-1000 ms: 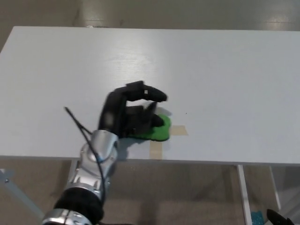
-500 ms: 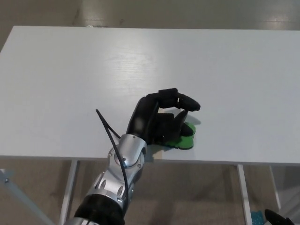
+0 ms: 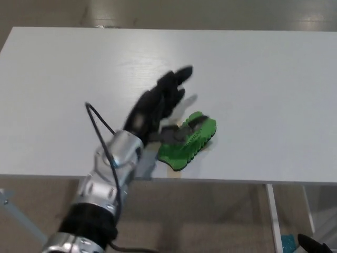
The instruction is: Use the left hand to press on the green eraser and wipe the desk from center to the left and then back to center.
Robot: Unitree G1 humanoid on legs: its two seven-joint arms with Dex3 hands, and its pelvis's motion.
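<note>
Lifted robot hand (image 3: 158, 103), green eraser (image 3: 187, 139) uncovered, white desk (image 3: 263, 79)

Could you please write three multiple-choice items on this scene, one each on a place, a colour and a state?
1. Where does the eraser lie on the table?
A. near the front edge
B. at the far edge
C. at the right end

2. What colour is the eraser?
A. blue
B. green
C. yellow

3. How is the left hand?
A. pressing flat on the eraser
B. shut on the eraser
C. lifted off it, fingers apart

Answers: 1 A, it lies just inside the near edge; 2 B, its whole top is bright green; 3 C, the hand is raised beside the uncovered eraser.
</note>
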